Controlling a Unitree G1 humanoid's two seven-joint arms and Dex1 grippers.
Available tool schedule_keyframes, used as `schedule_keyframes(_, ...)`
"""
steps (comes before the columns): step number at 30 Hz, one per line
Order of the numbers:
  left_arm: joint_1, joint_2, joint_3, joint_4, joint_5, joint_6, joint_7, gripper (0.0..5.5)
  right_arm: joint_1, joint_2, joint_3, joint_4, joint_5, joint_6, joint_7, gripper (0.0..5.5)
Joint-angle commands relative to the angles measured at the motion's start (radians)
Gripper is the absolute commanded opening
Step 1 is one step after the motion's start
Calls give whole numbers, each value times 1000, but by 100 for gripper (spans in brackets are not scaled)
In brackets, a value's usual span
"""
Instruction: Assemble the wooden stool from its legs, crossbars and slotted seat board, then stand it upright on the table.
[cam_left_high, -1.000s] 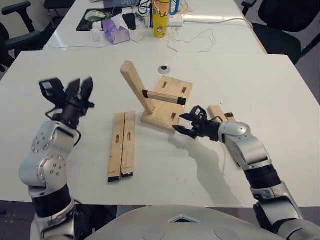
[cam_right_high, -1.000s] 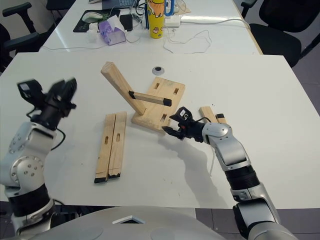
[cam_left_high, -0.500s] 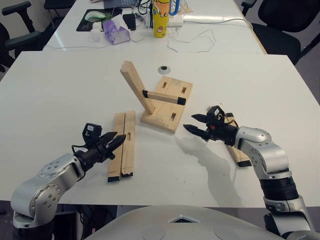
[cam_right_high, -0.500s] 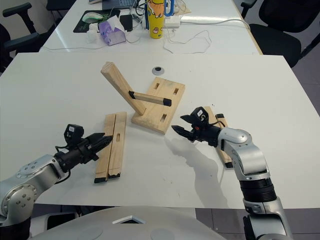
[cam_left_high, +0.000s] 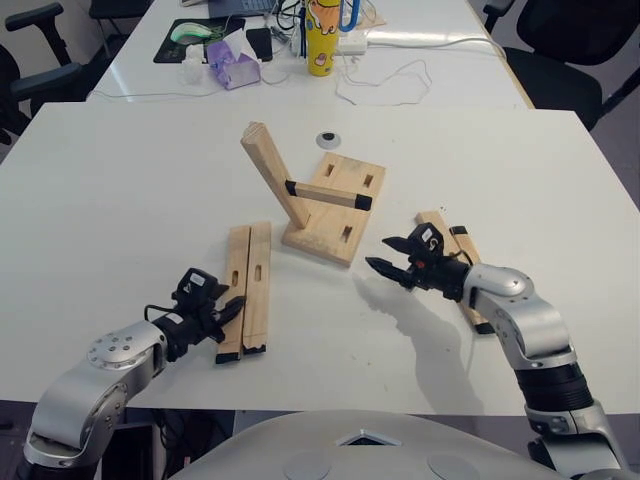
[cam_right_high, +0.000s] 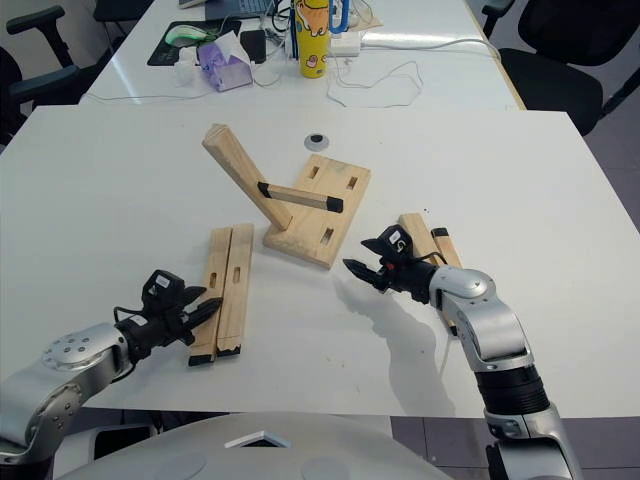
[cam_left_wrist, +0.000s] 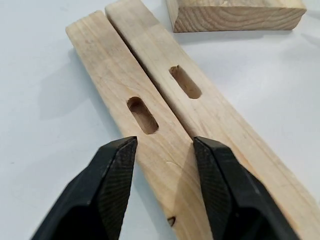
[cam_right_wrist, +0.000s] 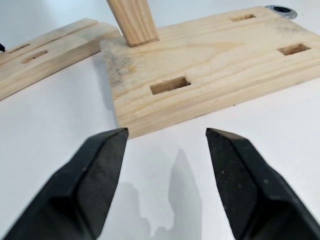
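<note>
The slotted seat board (cam_left_high: 338, 208) lies flat at mid-table (cam_left_high: 520, 170). One leg (cam_left_high: 270, 168) slants up from it toward 11 o'clock, met by a dark-tipped crossbar (cam_left_high: 330, 194). At the board's 8 o'clock, two slotted legs (cam_left_high: 248, 280) lie side by side. The left claw (cam_left_high: 230, 308), open, straddles the middle of the left one. At 5 o'clock the right claw (cam_left_high: 378, 252) gapes just short of the board, with more wooden pieces (cam_left_high: 436, 222) beside its arm.

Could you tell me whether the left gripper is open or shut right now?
Open: the left gripper has its fingers apart, a flat leg showing between them.
</note>
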Motion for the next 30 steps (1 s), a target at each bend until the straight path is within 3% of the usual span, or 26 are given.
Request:
schedule_keyframes(1,-12,47,-45,99,104,-44,-29,209,-19,15,17,21,-15,-18,-11,289)
schedule_keyframes(9,-232,-19,-93,380,174,-157,-89,209,-63,42,47,78,-31,-49,-11,289)
schedule_keyframes(13,-314,-110,-11,409,106,-137,-53,209,-73,47,57,92,-43,-59,-8,289)
schedule_keyframes(18,-327,-136,44,343,100,-92,-13,209,-69,48,60,92,-48,-64,-14,289)
schedule_keyframes(30,-227,-169,75,142,67,107,38,364,-26,55,44,67,-51,-60,-65,289)
